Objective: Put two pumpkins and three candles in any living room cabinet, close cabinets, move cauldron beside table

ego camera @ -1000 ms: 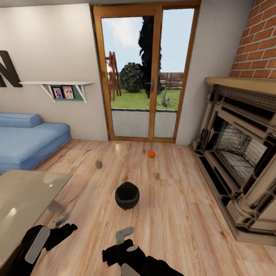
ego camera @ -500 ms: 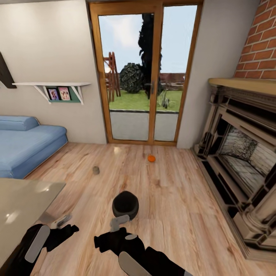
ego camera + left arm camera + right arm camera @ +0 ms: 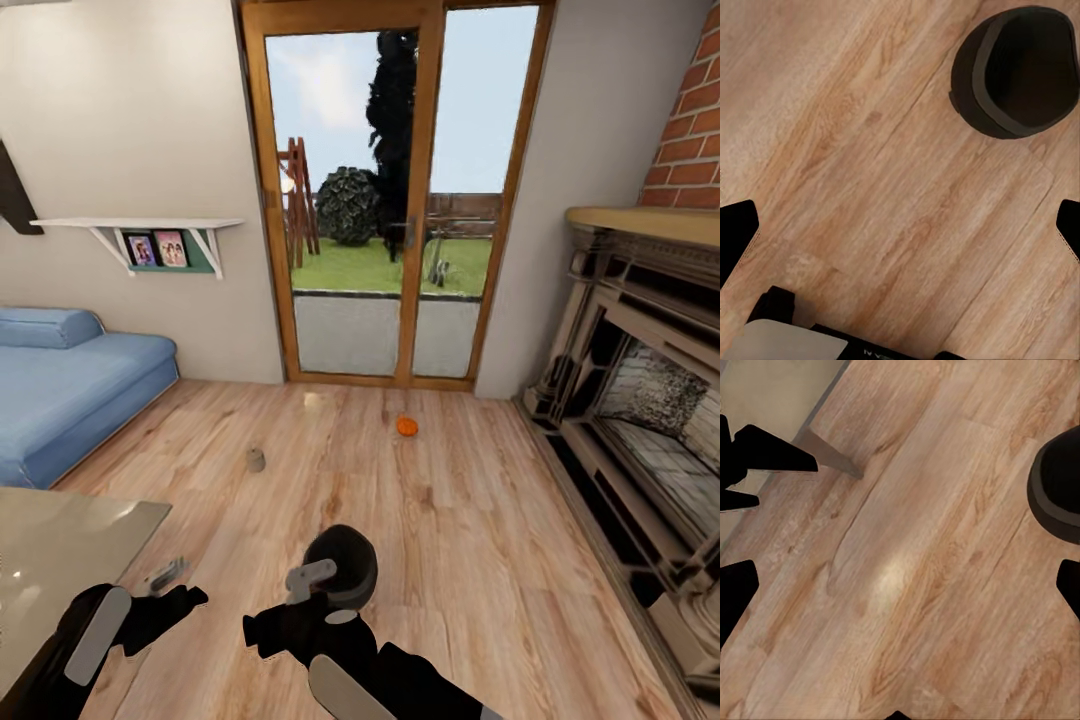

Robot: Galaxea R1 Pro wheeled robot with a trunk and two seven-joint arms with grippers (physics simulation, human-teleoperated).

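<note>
The black cauldron (image 3: 345, 563) stands on the wooden floor just beyond my right gripper (image 3: 303, 598), which is open and empty. My left gripper (image 3: 170, 590) hangs open over the floor beside the glass table (image 3: 55, 545). Farther off, a small orange pumpkin (image 3: 406, 426) lies on the floor near the glass door, and a squat grey candle (image 3: 256, 460) stands to its left. In the left wrist view the cauldron (image 3: 1016, 71) sits ahead of the open left gripper (image 3: 900, 229). Seen from the right wrist, the cauldron (image 3: 1061, 480) is at the picture's edge, off to one side of the right gripper (image 3: 900, 585).
A blue sofa (image 3: 70, 380) lies along the left wall under a white shelf (image 3: 140, 225). A large fireplace (image 3: 640, 420) fills the right side. The glass door (image 3: 390, 200) is straight ahead. The table's corner and leg (image 3: 832, 457) show in the right wrist view.
The whole picture has shifted, so the camera has moved. The cauldron now sits lower in the view, right behind my right gripper. My right arm reaches further into view.
</note>
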